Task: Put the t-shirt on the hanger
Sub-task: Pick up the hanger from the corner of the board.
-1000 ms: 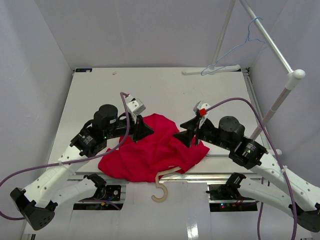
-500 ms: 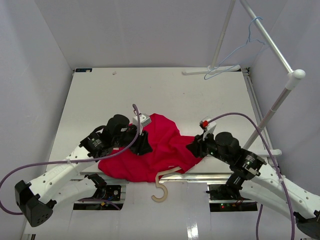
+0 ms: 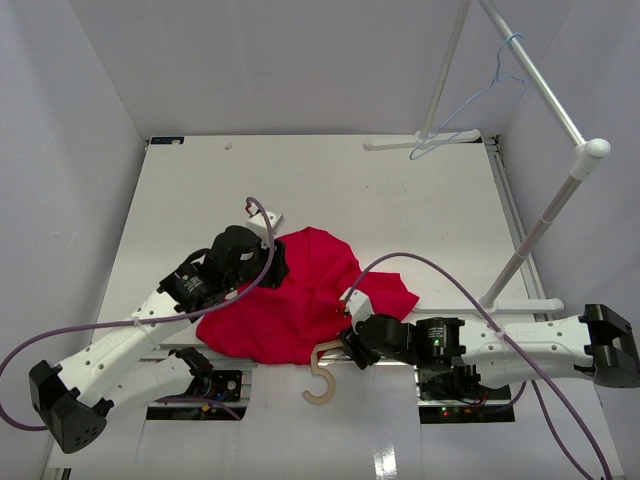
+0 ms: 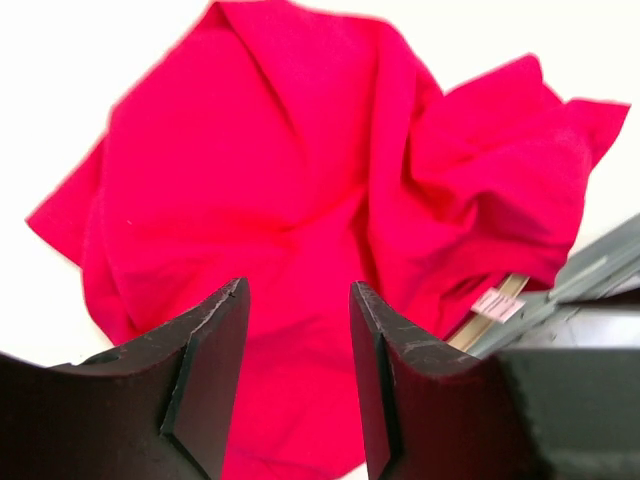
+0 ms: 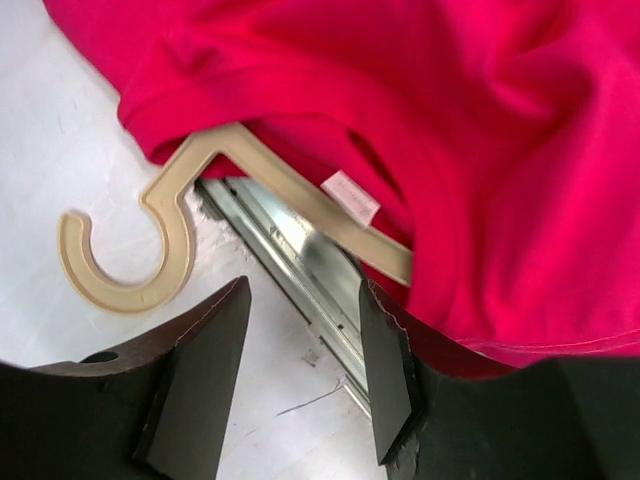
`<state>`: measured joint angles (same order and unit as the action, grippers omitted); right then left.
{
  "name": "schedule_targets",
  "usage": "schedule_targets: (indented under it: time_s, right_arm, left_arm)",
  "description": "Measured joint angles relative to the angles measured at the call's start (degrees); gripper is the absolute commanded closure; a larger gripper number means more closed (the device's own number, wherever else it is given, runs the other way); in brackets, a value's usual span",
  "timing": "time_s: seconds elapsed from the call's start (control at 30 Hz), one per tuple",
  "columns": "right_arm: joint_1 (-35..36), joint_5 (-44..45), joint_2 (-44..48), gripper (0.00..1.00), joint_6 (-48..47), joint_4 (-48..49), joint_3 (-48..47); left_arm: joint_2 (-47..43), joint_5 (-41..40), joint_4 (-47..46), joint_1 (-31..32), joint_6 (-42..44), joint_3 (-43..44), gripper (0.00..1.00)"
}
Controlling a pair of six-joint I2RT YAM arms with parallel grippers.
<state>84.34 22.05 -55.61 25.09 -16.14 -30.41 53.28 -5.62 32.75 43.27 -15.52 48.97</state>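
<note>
The red t-shirt [image 3: 300,295] lies crumpled on the table, also in the left wrist view [image 4: 290,190] and the right wrist view [image 5: 450,120]. The tan wooden hanger [image 3: 322,376] has its hook sticking out at the shirt's near edge, its arms under the cloth; it shows in the right wrist view [image 5: 170,240], with a white tag [image 5: 350,196] by the neck. My left gripper [image 4: 298,300] is open and empty over the shirt's left side [image 3: 262,262]. My right gripper [image 5: 300,300] is open and empty just near the hanger, at the shirt's near right edge [image 3: 350,340].
A white garment rack [image 3: 545,210] stands at the right with a thin light-blue wire hanger [image 3: 470,105] on its rail. A metal rail [image 5: 300,270] at the table's near edge runs under my right gripper. White walls enclose the table.
</note>
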Motion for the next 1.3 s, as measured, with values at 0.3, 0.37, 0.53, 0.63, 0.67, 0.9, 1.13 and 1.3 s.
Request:
schedule_targets:
  time_s: [0.3,0.37,0.53,0.63,0.67,0.9,1.13,1.3]
  right_arm:
    - [5.05,0.63,-10.05,0.41,-12.61,1.17,-4.67]
    - [5.05,0.35,-12.46,0.41,-15.09,1.27,-6.16]
    - [5.05,1.50,-18.14,0.41,-19.49,1.24,-8.36]
    - [5.05,2.27,-20.32,0.41,-21.64,1.36,-8.44]
    - [5.05,2.31,-20.77,0.42,-22.17,1.54,-8.44]
    - [5.05,3.62,-24.15,0.43,-25.36,4.26,-8.46]
    - [5.05,7.53,-26.04,0.47,-27.05,7.45,-8.42]
    - [5.05,9.63,-27.12,0.48,-27.45,9.42,-8.13]
  left_arm:
    - [-4.22,-1.56,-0.59,-0.02,-0.03,0.24,0.41]
    - [-4.75,-1.56,-0.47,0.00,-0.01,0.24,0.41]
    - [-6.33,-1.52,-0.33,0.00,-0.02,0.28,0.40]
    - [-7.07,-1.45,-0.20,0.00,-0.11,0.53,0.40]
    - [-7.24,-1.43,-0.24,-0.02,-0.17,0.69,0.39]
    - [-9.11,-1.56,-0.23,-0.02,-0.25,1.03,0.38]
    - [-10.48,-2.50,-0.24,0.00,-0.25,1.03,0.38]
    - [-10.60,-2.62,-0.26,-0.02,-0.25,1.03,0.37]
